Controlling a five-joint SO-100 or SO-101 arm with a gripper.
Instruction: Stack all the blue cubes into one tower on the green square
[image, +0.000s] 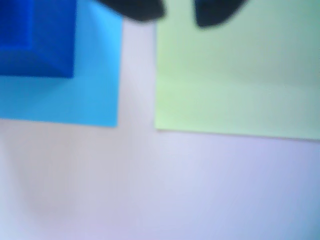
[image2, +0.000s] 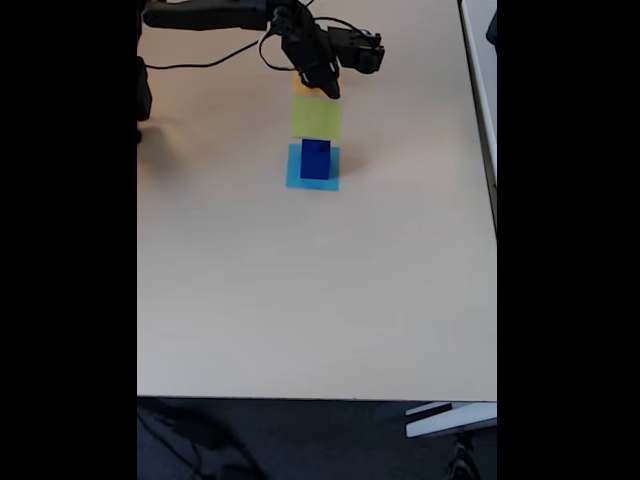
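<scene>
Pale beige table (image2: 300, 290) takes up the near part of the fixed view, bare up to its front edge. Farther back, three flat paper squares lie in a short line running away from the camera. Nearest of them is the light-blue square (image2: 312, 168), and on it stand the blue cubes (image2: 315, 159), gathered into one dark block that looks taller than it is wide, its long axis upright; how many cubes make it up cannot be told at this size. Just behind lies the green square (image2: 316, 118), with nothing on it. Behind that, an edge of the orange square (image2: 302, 87) peeks out beside the arm.

At the far end, the black arm reaches in from the left of the fixed view, and its gripper (image2: 330, 88) points down over the far edge of the green square. Whether the jaws are spread or closed cannot be told there.

The wrist view gives what the fixed view lacks: the two dark fingertips (image: 135, 9) enter from the top edge with the jaws shut and nothing held. Below them, the green square (image: 235, 75) fills the right side, a strip of table (image: 137, 75) separates it from the light-blue square (image: 75, 100), and a dark blue cube (image: 37, 37) sits on that square at the top left, one vertical corner edge turned toward the camera.
</scene>
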